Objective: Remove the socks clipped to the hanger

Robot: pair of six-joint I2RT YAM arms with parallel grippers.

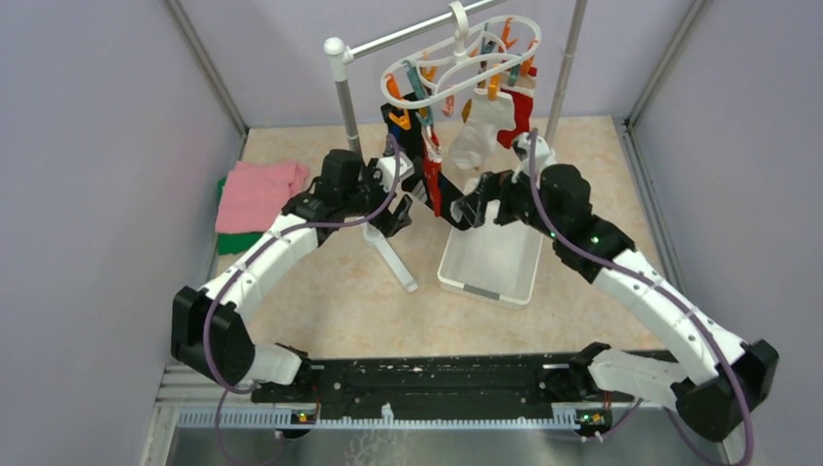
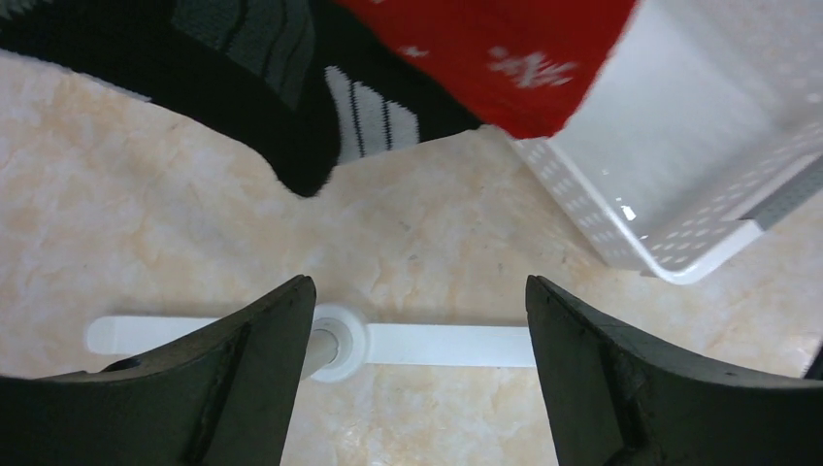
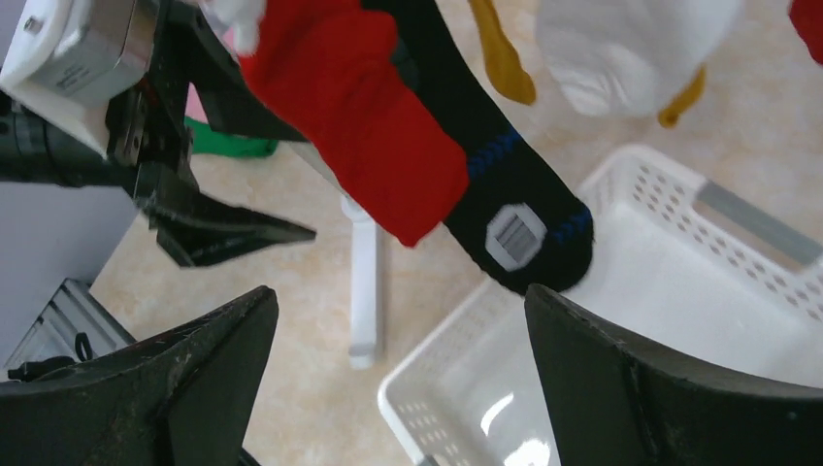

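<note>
The white oval hanger (image 1: 456, 60) hangs from the rack bar, its orange and teal clips holding socks. A white sock (image 1: 479, 133), a red sock (image 1: 520, 109) and a black sock (image 1: 425, 148) dangle from it, with a second red sock (image 1: 434, 194) lower down. My left gripper (image 1: 400, 212) is open just left of the low socks, with a black sock (image 2: 243, 68) and a dotted red sock (image 2: 505, 49) above its empty jaws (image 2: 419, 283). My right gripper (image 1: 468, 210) is open (image 3: 400, 293) on the right, below a red sock (image 3: 369, 107) and a black sock (image 3: 505, 194).
A white perforated basket (image 1: 456, 277) sits under the hanger. The grey-and-white rack pole (image 1: 345, 102) stands on a white foot (image 2: 437, 345) between the arms. Folded pink cloth (image 1: 257, 189) over green cloth (image 1: 233, 242) lies at the left. Walls enclose three sides.
</note>
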